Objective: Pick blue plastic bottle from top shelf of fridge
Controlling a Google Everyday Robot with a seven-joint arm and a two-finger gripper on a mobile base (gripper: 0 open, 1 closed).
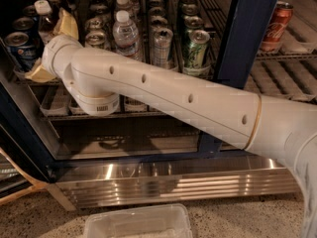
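Note:
The blue plastic bottle [43, 20], small with a white cap and dark liquid, stands at the left of the top shelf [194, 72] in the fridge [246, 43]. My gripper [48, 47] is inside the fridge right at this bottle. Its tan fingers are spread: one finger [67, 24] is up at the bottle's right, the other [35, 74] is low in front of it. The bottle's lower part is hidden behind my wrist. I cannot tell if the fingers touch it.
A blue can [17, 47] stands left of the gripper, a taller water bottle [126, 33] to its right, then silver [162, 45] and green [196, 48] cans. A red can [275, 26] sits beyond the door frame. A clear plastic bin [138, 224] lies on the floor.

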